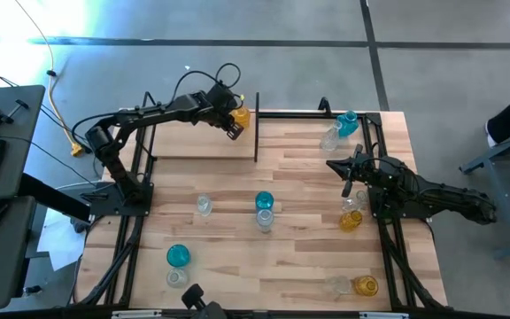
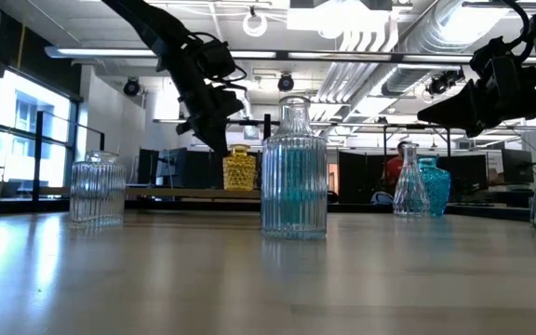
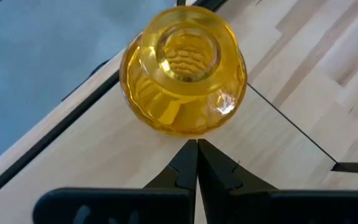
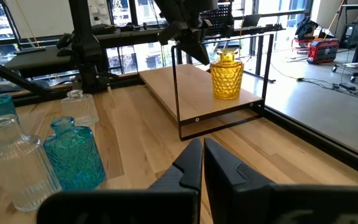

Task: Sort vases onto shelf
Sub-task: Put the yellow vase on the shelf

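Note:
An amber vase (image 1: 240, 115) (image 3: 184, 68) (image 4: 227, 74) stands upright on its base at the right end of the shelf (image 1: 193, 142) (image 4: 179, 87), next to the black end post. My left gripper (image 1: 233, 131) (image 3: 197, 149) is shut, slanting down just beside the vase's belly, on its near side, with a small gap showing between them. Several other vases, teal (image 1: 264, 201), clear (image 1: 204, 206) and amber (image 1: 351, 220), stand on the table. My right gripper (image 1: 346, 184) (image 4: 202, 158) waits shut at the table's right side.
A teal vase (image 1: 348, 122) and a clear vase (image 1: 329, 137) stand at the far right. More vases stand near the front edge (image 1: 177, 256) (image 1: 366, 285). The shelf's black end post (image 1: 257, 133) rises right of the amber vase. Left of that vase the plank is bare.

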